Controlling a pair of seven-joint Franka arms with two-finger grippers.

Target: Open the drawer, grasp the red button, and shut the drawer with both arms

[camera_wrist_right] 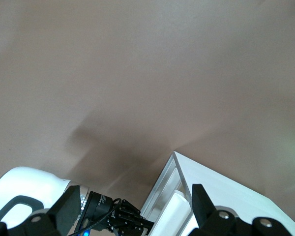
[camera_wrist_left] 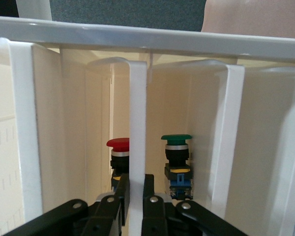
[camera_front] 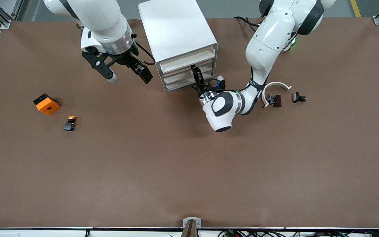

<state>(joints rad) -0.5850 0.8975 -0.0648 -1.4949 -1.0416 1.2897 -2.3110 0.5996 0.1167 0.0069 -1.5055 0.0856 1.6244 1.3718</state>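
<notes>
The white drawer cabinet (camera_front: 176, 29) stands at the table's back middle. My left gripper (camera_front: 195, 73) is at its front, shut on the middle drawer's thin white handle (camera_wrist_left: 137, 147), with one finger on each side of it (camera_wrist_left: 136, 195). In the left wrist view the red-capped button (camera_wrist_left: 118, 144) stands inside the drawer, past the handle, partly hidden by it. The button is hidden in the front view. My right gripper (camera_front: 130, 78) is open and empty, held over the table beside the cabinet toward the right arm's end (camera_wrist_right: 132, 204).
A green-capped button (camera_wrist_left: 176, 147) stands beside the red one in the drawer. An orange cube with a hole (camera_front: 46, 104) and an orange-yellow-capped button (camera_front: 70, 123) lie toward the right arm's end. A white curved piece (camera_front: 275, 86) and small dark parts (camera_front: 274, 100) lie toward the left arm's end.
</notes>
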